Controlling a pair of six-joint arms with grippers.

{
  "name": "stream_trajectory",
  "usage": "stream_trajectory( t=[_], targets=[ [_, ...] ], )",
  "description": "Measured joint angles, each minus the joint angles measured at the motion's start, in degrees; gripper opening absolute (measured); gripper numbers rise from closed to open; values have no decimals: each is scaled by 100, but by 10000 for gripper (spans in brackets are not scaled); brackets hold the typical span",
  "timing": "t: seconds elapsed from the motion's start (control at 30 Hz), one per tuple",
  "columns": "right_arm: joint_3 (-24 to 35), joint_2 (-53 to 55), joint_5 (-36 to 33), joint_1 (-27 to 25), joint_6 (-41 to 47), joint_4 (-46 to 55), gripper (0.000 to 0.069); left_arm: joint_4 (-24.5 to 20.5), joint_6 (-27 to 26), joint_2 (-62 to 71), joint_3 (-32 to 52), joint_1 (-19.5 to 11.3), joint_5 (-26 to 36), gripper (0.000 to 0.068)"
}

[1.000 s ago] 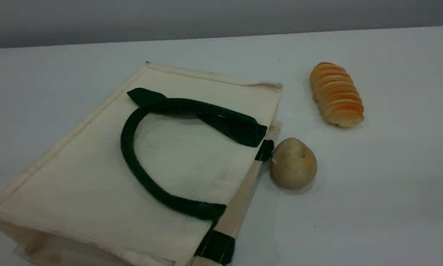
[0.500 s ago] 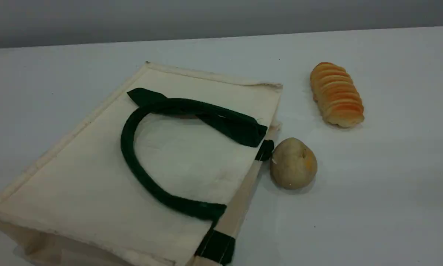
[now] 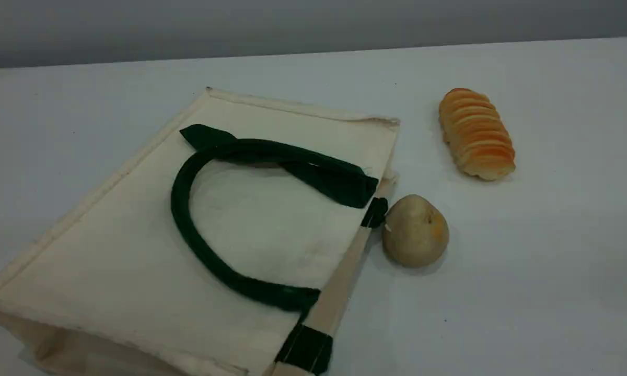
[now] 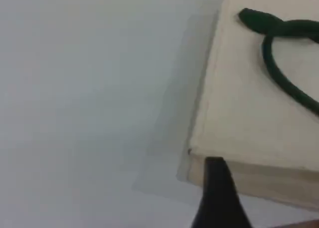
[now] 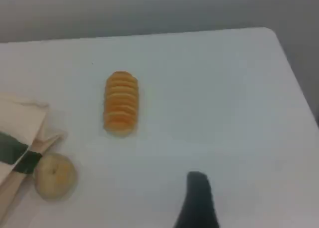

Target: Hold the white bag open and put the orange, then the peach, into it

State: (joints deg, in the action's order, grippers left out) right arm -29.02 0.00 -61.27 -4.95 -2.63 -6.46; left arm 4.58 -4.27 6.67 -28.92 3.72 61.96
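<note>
The white bag (image 3: 136, 261) lies flat on the table, and its dark green handle (image 3: 188, 230) curls over its upper face. Its mouth edge faces right, next to a tan fruit. In the left wrist view the bag (image 4: 249, 113) fills the right side, and one dark fingertip (image 4: 217, 188) of my left gripper hovers just off its near corner, holding nothing. In the right wrist view one dark fingertip (image 5: 198, 193) hangs over bare table, well right of the bag's edge (image 5: 20, 123). Both grippers are open. The orange and the peach are out of view.
A tan pear-shaped fruit (image 3: 415, 231) rests against the bag's right edge by a green tab (image 3: 374, 212). A ridged golden bread roll (image 3: 476, 133) lies further back right. The table's far right corner (image 5: 271, 31) shows in the right wrist view.
</note>
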Motion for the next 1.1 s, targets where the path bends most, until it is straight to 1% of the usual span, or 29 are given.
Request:
stream_trajectory(
  t=[0.13,0.2,0.4,0.7,1.1],
  targets=[
    [5,0,0,0,0,0,498,0,3,0,0,-249,0,418],
    [5,0,5,0,0,0,498,0,7,-59,0,-309,-5,418],
    [5,0,11,0,0,0,498,0,7,-667,-16,-309,33,418],
    [5,0,11,0,0,10,477,0,7,-673,-22,-309,26,418],
    [5,0,16,0,0,17,477,0,7,-667,-22,-309,21,418]
  ],
)
